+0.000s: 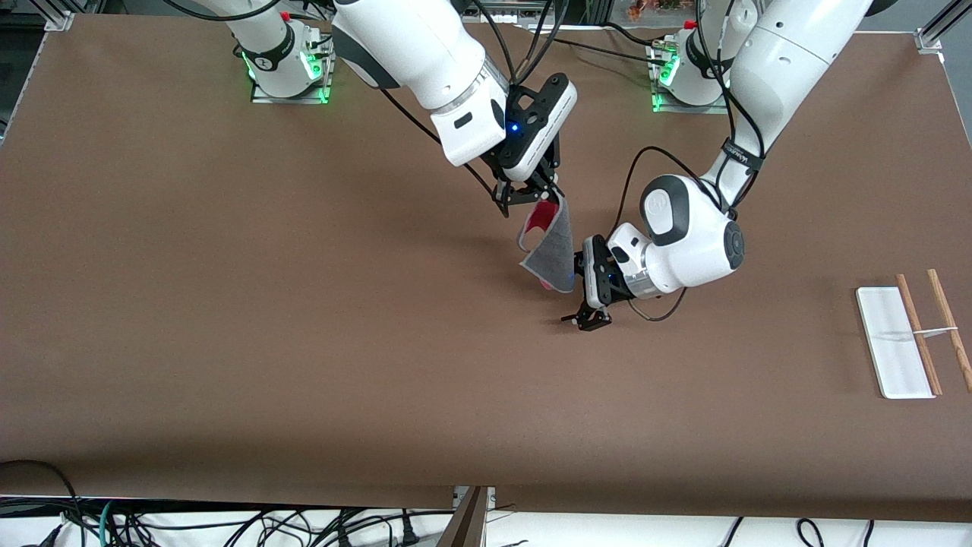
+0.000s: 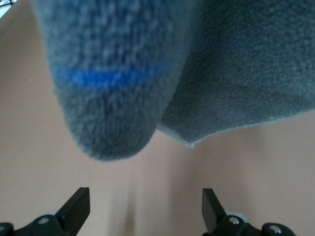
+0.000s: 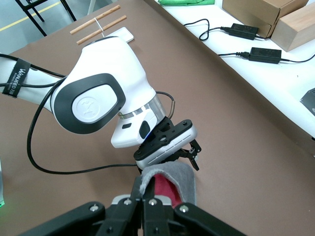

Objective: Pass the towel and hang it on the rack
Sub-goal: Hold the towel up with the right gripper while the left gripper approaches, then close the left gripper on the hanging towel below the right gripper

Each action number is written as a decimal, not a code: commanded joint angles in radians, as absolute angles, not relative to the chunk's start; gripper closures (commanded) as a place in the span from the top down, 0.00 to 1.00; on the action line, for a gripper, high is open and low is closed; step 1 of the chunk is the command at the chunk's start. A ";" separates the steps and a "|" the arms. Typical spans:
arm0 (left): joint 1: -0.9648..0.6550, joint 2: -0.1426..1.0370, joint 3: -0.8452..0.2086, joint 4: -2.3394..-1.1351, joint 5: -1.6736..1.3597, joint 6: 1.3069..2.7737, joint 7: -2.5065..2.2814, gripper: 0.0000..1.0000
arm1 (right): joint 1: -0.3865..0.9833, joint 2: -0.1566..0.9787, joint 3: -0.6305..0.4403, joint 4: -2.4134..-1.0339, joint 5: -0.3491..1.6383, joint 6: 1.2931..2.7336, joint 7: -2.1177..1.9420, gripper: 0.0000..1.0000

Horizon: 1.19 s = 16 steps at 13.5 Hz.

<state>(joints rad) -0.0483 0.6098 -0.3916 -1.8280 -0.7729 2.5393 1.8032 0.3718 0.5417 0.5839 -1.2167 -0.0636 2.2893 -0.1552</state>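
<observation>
Two pincers meet over the middle of the tabletop [image 1: 304, 342]. The left pincer [image 1: 586, 320] is lowest in the front view, turned sideways over bare tabletop, its fingers [image 2: 76, 206] spread wide apart with nothing between them. The towel [image 1: 550, 254] hangs just beside it; whether they touch cannot be told. The towel's long axis runs down from its gripped top edge toward the tabletop, grey face outward, with the red-pink patch showing at the top and at the lower tip. In the left wrist view the towel [image 2: 197, 73] fills the upper part, its edges plain to see. The right pincer [image 1: 531, 194] is clamped on the towel's top edge. The rack [image 1: 900, 342] lies well apart, at the left arm's end of the tabletop, rods pointing toward the front camera.
</observation>
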 commanded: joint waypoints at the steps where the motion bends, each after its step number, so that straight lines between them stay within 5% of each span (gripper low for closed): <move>1: -0.041 0.569 -0.390 -1.836 -0.796 2.507 1.852 1.00 | 0.374 0.543 0.584 -1.212 -0.051 2.298 -0.161 0.00; 14: -0.049 0.477 -0.442 -1.847 -0.755 2.414 1.764 1.00 | 0.374 0.542 0.584 -1.212 -0.049 2.298 -0.160 0.00; 16: -0.049 0.479 -0.442 -1.847 -0.752 2.413 1.766 0.78 | 0.373 0.541 0.584 -1.212 -0.049 2.298 -0.160 0.00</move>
